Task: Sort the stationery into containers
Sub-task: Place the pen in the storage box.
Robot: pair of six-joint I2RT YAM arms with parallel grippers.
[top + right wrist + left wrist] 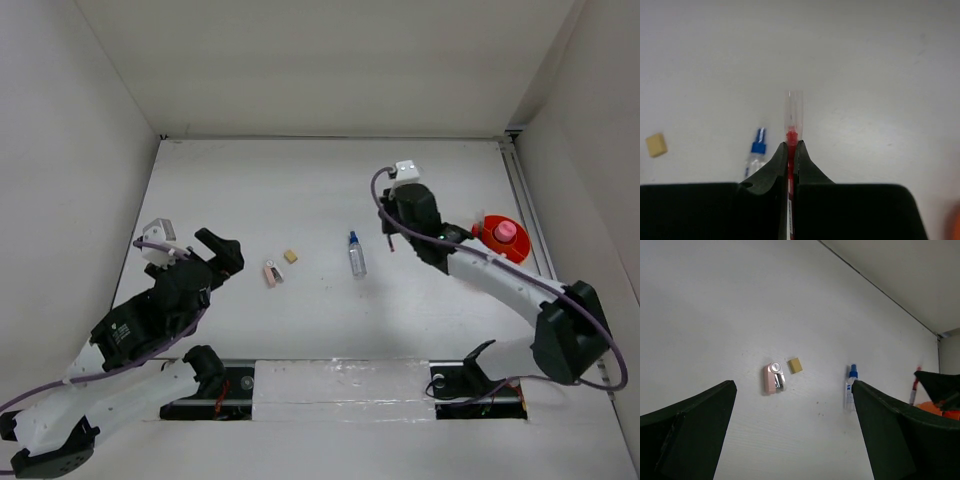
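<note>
My right gripper [793, 145] is shut on a thin red pen [793, 134]; the pen's clear cap sticks out past the fingertips. From above, that gripper [392, 236] hovers left of the orange-red cup [487, 236], which holds a pink-capped tube [506, 231]. A clear blue-capped bottle [356, 256] lies mid-table, left of the right gripper. Further left are a tan eraser cube [291, 256] and a pink-white piece [272, 272]. My left gripper [226, 250] is open and empty at the left, apart from these; its wrist view shows the piece [773, 378], eraser [795, 365] and bottle [850, 387] ahead.
White walls enclose the table on the left, back and right. A metal rail [522, 200] runs along the right edge beside the cup. The arm bases and a taped strip [340, 385] sit at the near edge.
</note>
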